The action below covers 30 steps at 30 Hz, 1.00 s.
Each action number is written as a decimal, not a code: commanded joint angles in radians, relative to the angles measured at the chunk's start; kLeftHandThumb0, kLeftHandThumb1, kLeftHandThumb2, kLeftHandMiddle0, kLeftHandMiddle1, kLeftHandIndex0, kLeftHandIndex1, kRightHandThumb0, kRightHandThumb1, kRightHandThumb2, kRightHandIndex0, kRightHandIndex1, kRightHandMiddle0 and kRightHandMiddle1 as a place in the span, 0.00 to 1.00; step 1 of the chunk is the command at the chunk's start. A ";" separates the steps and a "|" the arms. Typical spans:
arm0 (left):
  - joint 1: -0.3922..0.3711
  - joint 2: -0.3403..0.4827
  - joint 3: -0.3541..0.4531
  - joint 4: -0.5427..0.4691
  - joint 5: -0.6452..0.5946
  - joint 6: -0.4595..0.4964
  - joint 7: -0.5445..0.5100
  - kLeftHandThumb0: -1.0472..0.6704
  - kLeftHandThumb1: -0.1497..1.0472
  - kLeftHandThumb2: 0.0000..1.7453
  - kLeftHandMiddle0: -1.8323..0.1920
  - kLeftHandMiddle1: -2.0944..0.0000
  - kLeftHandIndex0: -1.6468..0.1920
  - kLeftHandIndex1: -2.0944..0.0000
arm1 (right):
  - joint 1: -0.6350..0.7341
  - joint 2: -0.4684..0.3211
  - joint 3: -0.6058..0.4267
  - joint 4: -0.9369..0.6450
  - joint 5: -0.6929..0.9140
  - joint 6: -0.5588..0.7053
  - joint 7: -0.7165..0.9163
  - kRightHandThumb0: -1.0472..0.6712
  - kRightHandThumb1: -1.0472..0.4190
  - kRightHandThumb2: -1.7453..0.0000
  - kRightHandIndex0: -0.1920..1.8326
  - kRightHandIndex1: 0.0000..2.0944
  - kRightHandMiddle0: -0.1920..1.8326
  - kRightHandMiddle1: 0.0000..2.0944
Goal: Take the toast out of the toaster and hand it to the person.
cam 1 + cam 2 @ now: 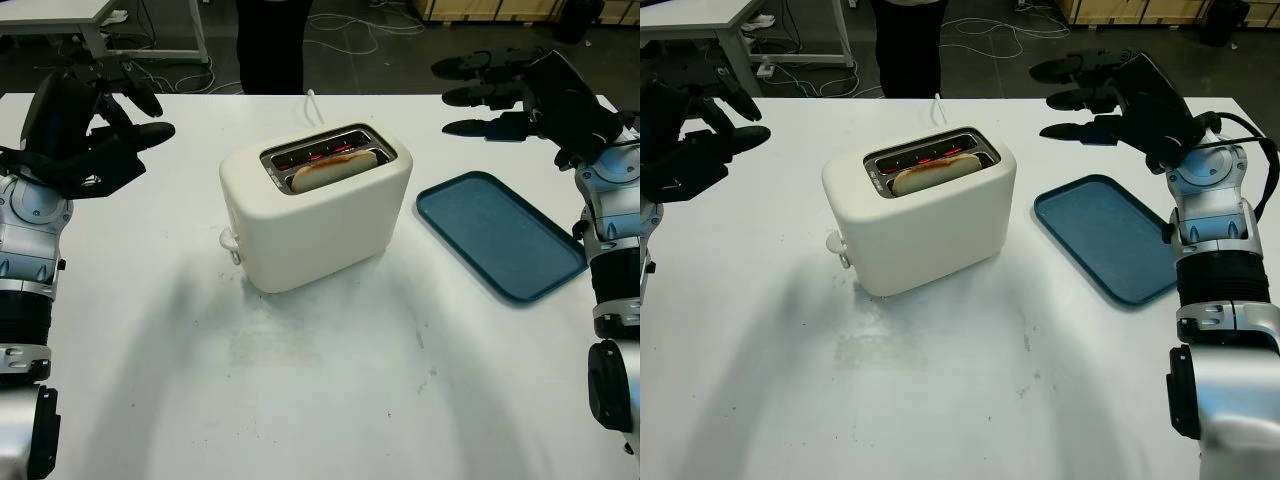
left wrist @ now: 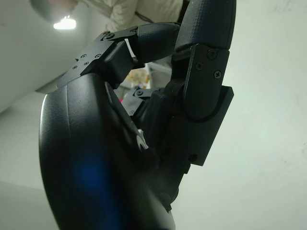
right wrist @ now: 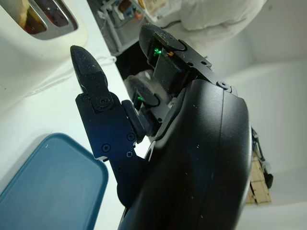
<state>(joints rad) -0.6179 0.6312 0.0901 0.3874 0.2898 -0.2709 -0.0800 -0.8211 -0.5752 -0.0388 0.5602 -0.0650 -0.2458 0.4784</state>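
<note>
A cream two-slot toaster (image 1: pixel 315 205) stands mid-table, its slots glowing red inside. A browned slice of toast (image 1: pixel 335 170) sticks up out of the front slot. My left hand (image 1: pixel 150 110) hangs nearly closed above the table's far left, well away from the toaster. My right hand (image 1: pixel 450 98) is open in the air at the far right, beyond the tray, with its fingers pointing toward the toaster. A person (image 1: pixel 270 45) in dark trousers stands at the far edge of the table, behind the toaster.
A teal tray (image 1: pixel 500 235) lies flat to the right of the toaster, with nothing on it. The toaster's white cord (image 1: pixel 310 105) runs back toward the person. The white table (image 1: pixel 300 380) stretches bare in front of the toaster. Desks and cables sit on the floor beyond.
</note>
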 commanded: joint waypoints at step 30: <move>-0.022 0.019 -0.023 0.002 0.003 -0.017 -0.044 0.00 0.89 0.11 0.56 0.32 0.59 0.31 | 0.021 -0.009 0.012 -0.049 -0.010 -0.035 0.002 0.34 0.21 1.00 0.52 0.00 0.49 0.00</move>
<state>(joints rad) -0.6467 0.6336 0.0607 0.3914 0.2897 -0.2914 -0.1303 -0.8111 -0.5782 -0.0264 0.5211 -0.0758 -0.2609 0.4783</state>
